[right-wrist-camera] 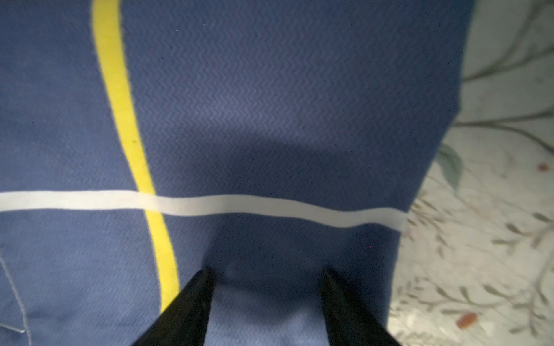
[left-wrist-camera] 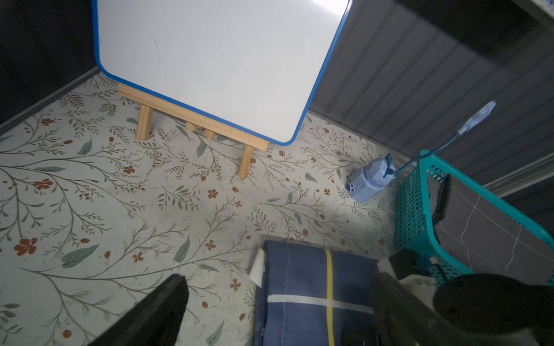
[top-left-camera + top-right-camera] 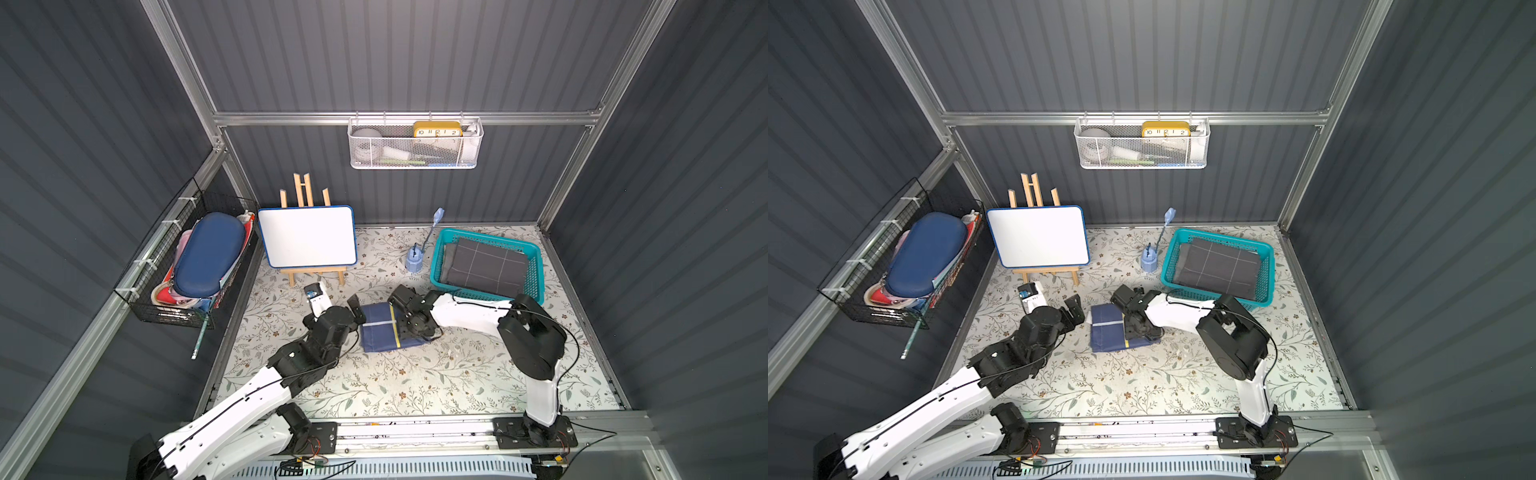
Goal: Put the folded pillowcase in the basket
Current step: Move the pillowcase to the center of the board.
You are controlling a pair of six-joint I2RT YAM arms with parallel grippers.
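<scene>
The folded navy-blue fabric pillowcase (image 3: 380, 328), striped white and yellow, lies flat on the floral mat (image 3: 415, 382). It is outside the teal perforated plastic basket (image 3: 435, 266), near one corner. The right gripper (image 1: 265, 272) is released, fingertips apart and touching the cloth. The left gripper (image 2: 278, 278) gapes wide at the pillowcase's side farther from the basket.

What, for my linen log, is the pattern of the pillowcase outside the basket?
Pillowcase: navy, yellow stripe crossing a white one; clearest in right wrist view.
</scene>
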